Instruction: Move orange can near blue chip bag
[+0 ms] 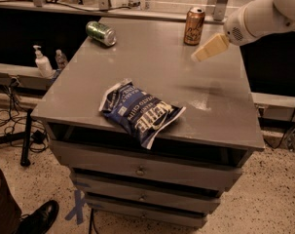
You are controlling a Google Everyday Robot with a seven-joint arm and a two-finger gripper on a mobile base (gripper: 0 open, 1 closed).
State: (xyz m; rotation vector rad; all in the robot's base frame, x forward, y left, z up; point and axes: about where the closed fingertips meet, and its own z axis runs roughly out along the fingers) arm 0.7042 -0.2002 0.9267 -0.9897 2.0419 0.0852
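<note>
Orange can (pixel 193 26) is the thing to fetch, and it stands upright at the far edge of the grey table (pixel 156 67), silver top up, its long axis vertical. The table fills most of the view, with drawers (pixel 142 167) stacked beneath it. Next in size, the white arm (pixel 264 13) enters from the upper right corner of the picture, cut off by the edge so that its base is out of sight. The blue chip bag (pixel 139 112) lies flat and crumpled near the front edge of the table, one corner hanging just over it, well apart from the can. The gripper (pixel 210 48) hangs above the table at the end of the arm, a pale wedge angled down and toward the picture's left; it shows as one blurred shape, so whether it is spread or closed I cannot tell, and it holds nothing visible. The can sits near it, just beyond and to the picture's left of its tip, so I judge that a short reach farther back and leftward is what a side grasp calls for. A green can (pixel 101 33) lies on its side at the far left corner. A pump bottle (pixel 41 62) and a smaller bottle (pixel 61 59) stand on a lower ledge to the left.
</note>
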